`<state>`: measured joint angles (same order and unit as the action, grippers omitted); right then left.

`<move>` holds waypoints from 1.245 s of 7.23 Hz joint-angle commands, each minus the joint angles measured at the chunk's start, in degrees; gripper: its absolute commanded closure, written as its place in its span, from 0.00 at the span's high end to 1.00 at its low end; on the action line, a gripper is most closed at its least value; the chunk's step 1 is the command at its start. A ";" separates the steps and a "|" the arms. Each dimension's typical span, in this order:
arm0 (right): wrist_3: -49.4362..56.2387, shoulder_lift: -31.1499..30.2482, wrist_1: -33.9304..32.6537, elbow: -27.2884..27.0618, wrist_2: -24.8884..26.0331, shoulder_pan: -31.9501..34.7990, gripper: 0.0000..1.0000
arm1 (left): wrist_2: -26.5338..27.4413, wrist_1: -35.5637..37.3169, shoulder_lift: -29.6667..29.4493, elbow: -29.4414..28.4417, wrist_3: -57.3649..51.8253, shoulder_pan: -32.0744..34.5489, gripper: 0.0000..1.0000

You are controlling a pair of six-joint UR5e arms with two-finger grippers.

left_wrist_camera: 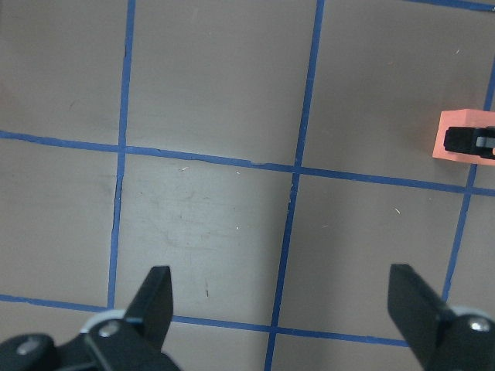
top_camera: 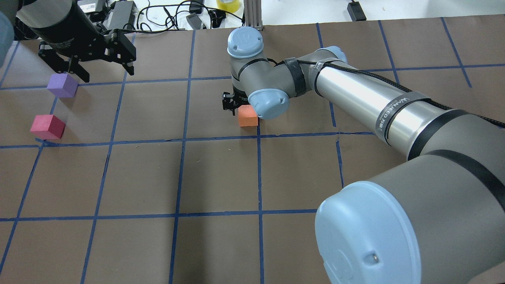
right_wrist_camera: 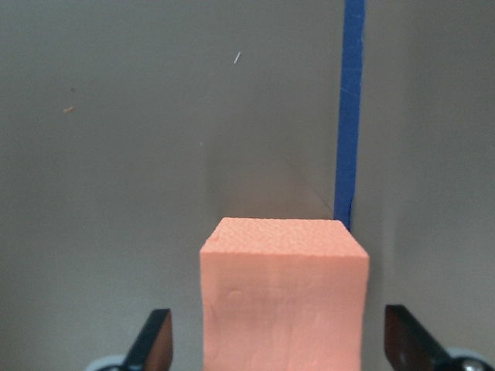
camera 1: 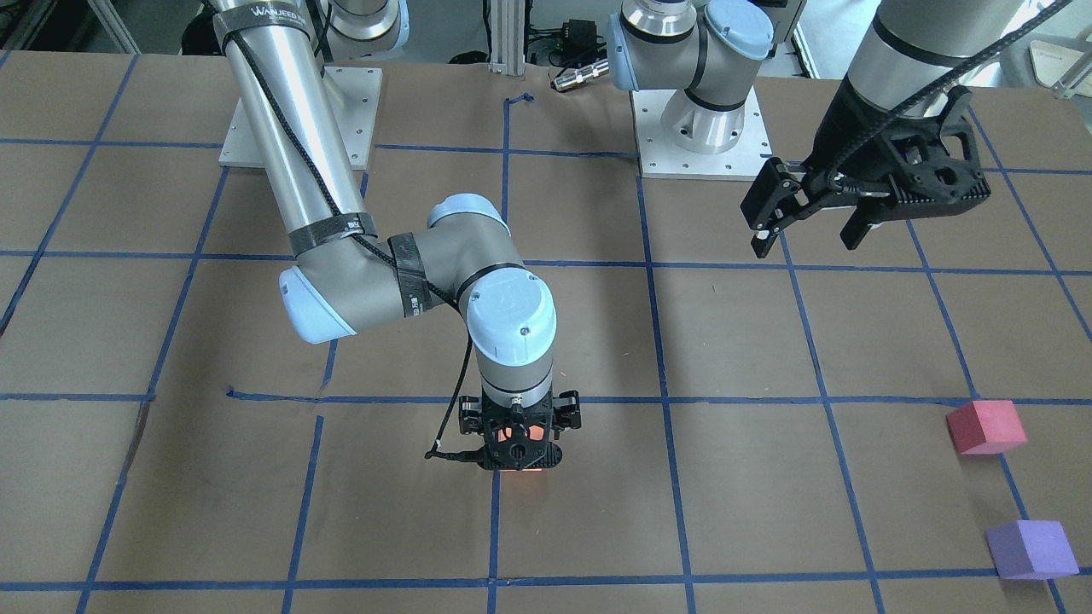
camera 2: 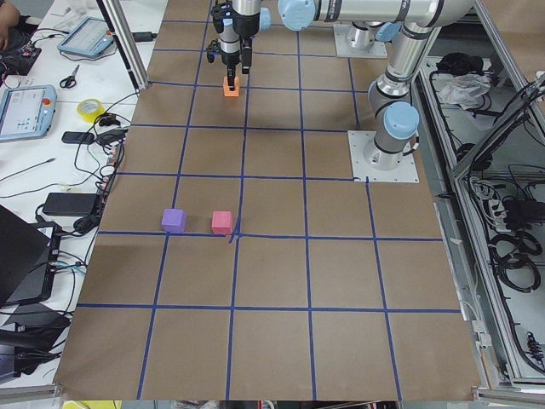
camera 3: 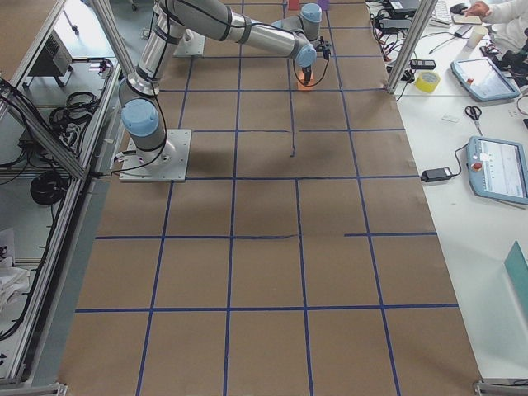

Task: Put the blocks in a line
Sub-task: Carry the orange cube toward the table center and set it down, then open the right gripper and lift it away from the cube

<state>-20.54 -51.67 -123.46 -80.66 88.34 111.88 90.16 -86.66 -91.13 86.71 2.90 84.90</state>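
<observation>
Right claw [camera 1: 519, 445] is straddling orange block [right_wrist_camera: 283, 297], jaws spread clear of both sides; left claw [camera 1: 806, 239], also spread, is hovering well apart.

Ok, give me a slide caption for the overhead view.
Right gripper, open, straddles the orange block; left gripper hangs open near the purple block and pinkish-red block.

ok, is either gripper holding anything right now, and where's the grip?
Nothing held. Right gripper is open, straddling the orange block with gaps at both sides; left gripper is open and empty.
</observation>
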 commanded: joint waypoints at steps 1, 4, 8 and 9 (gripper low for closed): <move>0.84 -4.28 1.02 0.67 -0.18 -2.00 1.00 | 0.02 0.00 0.07 0.04 0.00 0.00 1.00; 15.47 -19.99 22.41 0.06 -0.10 -14.01 1.00 | 0.02 0.00 0.07 0.04 0.00 0.00 1.00; 24.05 -36.81 40.13 -0.55 0.78 -19.86 1.00 | -0.68 0.00 -0.89 -0.75 0.44 -0.35 1.00; 24.31 -36.58 39.62 -0.55 0.60 -20.21 1.00 | -0.86 4.70 -3.85 -0.67 2.96 -0.09 1.00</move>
<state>3.44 -86.88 -84.60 -81.09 89.04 92.10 89.65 -85.43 -92.53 86.17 3.92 84.74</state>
